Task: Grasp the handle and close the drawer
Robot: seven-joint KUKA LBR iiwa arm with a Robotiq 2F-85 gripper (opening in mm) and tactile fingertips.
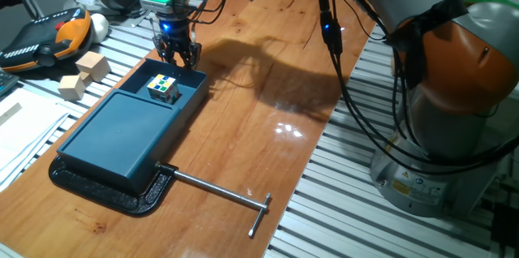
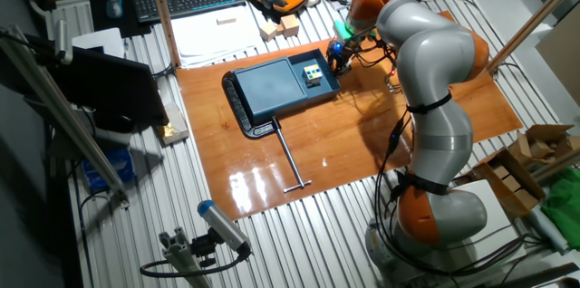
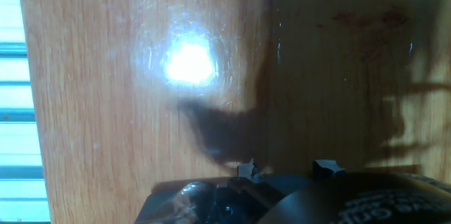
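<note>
The teal drawer (image 1: 180,89) (image 2: 319,72) stands pulled out from the far end of its flat teal box (image 1: 122,136) (image 2: 270,87). A small cube (image 1: 164,88) (image 2: 314,73) with coloured faces lies in it. The handle (image 1: 180,70) is the drawer's short outer end wall. My gripper (image 1: 178,53) (image 2: 337,52) hangs at that wall, pointing down. In the hand view bare wood and, at the left edge, the pale slatted table show past my gripper (image 3: 285,169). Its two fingertips (image 3: 246,170) have closed but stand apart, most likely stopped by the drawer's end wall.
The box rests on a black base plate (image 1: 101,189). A thin metal rod with a T end (image 1: 223,191) (image 2: 288,157) juts from its near side. Wooden blocks (image 1: 85,75) and an orange pendant (image 1: 57,35) lie to the left. The arm's base (image 1: 454,104) stands at the right.
</note>
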